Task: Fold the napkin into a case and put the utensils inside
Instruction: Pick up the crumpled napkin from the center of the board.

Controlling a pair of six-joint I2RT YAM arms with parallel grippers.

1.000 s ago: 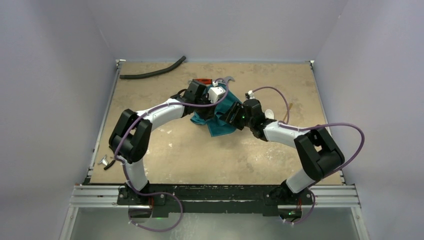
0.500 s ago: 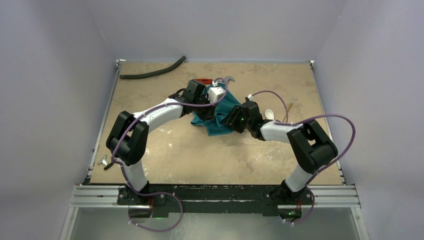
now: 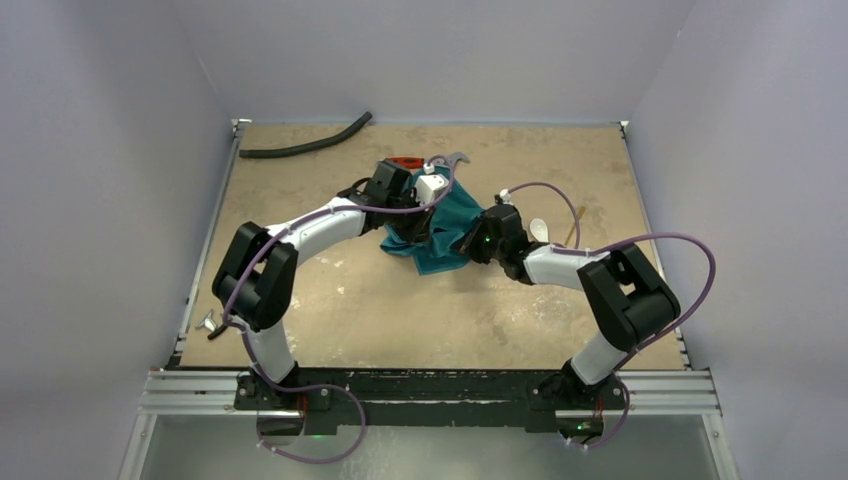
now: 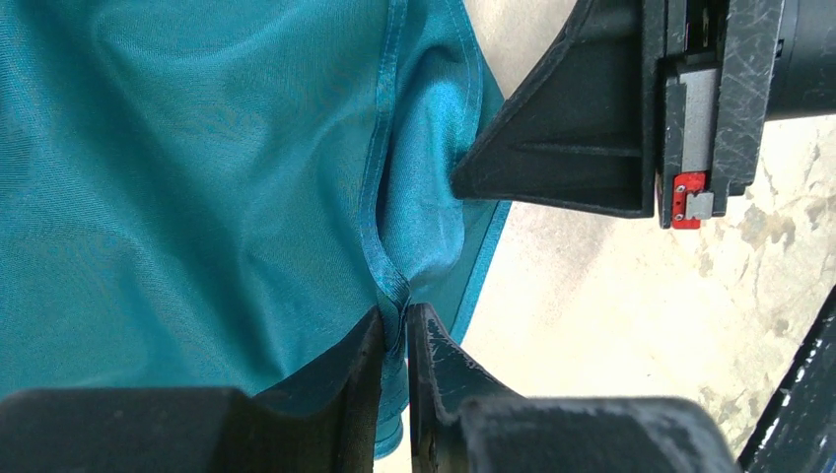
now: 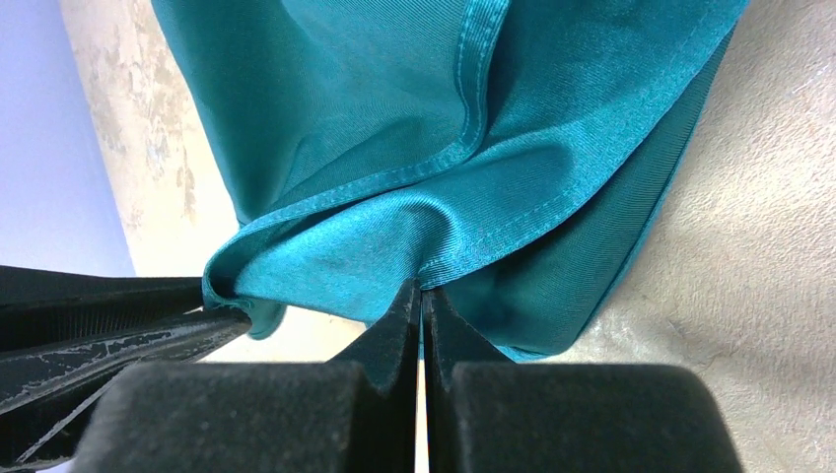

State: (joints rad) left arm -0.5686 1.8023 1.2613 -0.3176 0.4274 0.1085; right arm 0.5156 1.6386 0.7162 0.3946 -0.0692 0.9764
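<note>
Teal-green cloth napkin is lying bunched mid-table, not yet forming a case. Right gripper is clenching its hem, with the small white plastic spoon waiting beside that wrist. Farther back, left gripper is pinching another hem fold. Such thin bites are risking slippage under tension, and the crowded fingers are risking collision.

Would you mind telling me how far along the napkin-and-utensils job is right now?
Done: nothing yet; the napkin is a bunched heap, not folded flat. In hand: the left gripper and the right gripper are each shut on a fold of it. Still to do: finishing the fold, then tucking in the white spoon and the wooden utensil, both lying loose on the table.
</note>
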